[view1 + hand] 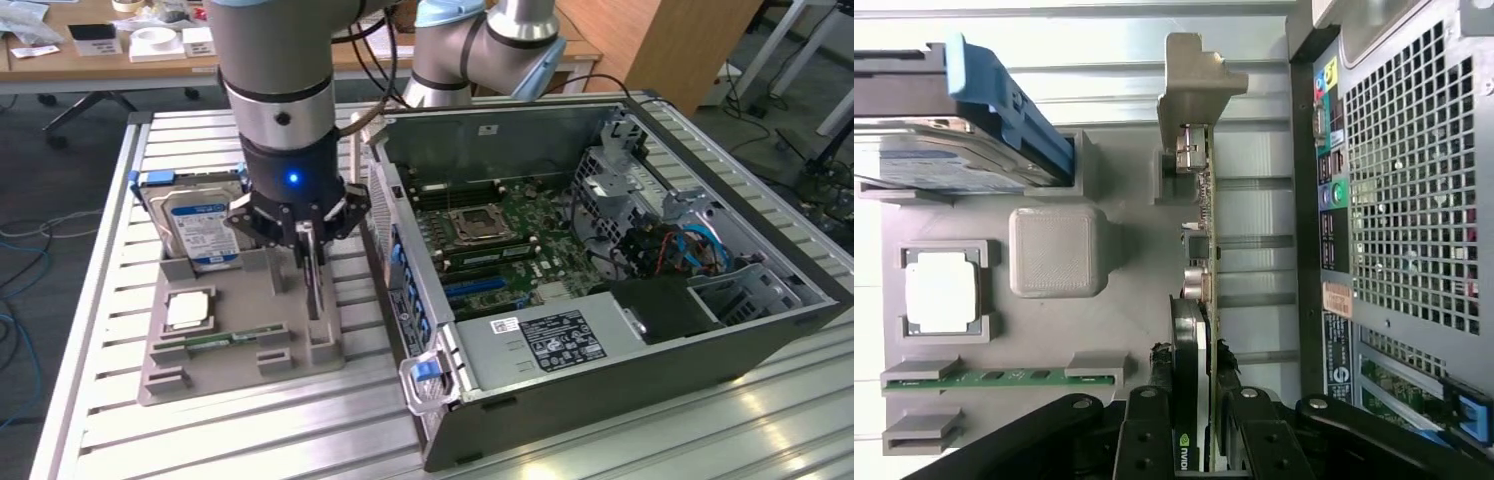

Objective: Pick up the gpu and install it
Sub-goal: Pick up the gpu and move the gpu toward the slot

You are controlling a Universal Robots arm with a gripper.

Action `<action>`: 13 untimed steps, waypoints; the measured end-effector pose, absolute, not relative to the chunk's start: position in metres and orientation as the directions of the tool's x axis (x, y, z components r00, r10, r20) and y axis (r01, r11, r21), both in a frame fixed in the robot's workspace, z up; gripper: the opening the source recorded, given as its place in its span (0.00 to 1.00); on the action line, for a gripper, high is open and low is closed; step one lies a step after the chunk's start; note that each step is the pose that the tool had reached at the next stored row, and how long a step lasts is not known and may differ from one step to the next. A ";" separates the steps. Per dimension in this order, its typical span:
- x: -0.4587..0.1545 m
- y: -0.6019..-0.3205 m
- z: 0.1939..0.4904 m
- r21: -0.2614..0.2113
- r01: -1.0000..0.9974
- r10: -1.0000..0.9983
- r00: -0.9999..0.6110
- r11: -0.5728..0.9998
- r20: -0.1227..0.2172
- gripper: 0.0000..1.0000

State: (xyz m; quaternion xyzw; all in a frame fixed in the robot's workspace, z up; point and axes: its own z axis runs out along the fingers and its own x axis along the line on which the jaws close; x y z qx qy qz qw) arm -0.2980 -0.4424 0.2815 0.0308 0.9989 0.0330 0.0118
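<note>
On the grey tray (pixel 227 365) (pixel 1124 200), at the case's (pixel 747 360) (pixel 1414 180) nine o'clock in the exterior view, the gpu (pixel 314 295) (pixel 1202 200) stands on edge in its slot. The gripper (pixel 310 250) (pixel 1192 375) is clamped on the card, one finger against each face. In the exterior view the fingers cover the card's upper part, and only a thin dark strip shows below them. Seen from the wrist, the card is edge-on, so little of either face can be read. Its metal bracket sticks out at the far end, while the near end runs off the frame between the fingers, where a small green logo is partly cut off. Whether its lower edge has lifted from the slot cannot be told.

At the gpu's ten o'clock in the exterior view, a hard drive (pixel 200 225) (pixel 934 150) leans upright, partly behind the arm. At eight o'clock lies a cpu (pixel 187 310) (pixel 944 292), with a memory stick (pixel 220 340) (pixel 1004 377) just in front of it. The case lies open, its motherboard (pixel 494 240) exposed.
</note>
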 end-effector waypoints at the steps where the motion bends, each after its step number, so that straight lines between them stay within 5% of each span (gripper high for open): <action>1: -0.298 -0.442 0.284 0.067 0.061 0.062 -0.998 0.996 -0.022 0.27; 13: -0.298 -0.442 0.316 0.067 0.061 0.062 -0.998 0.996 -0.021 0.27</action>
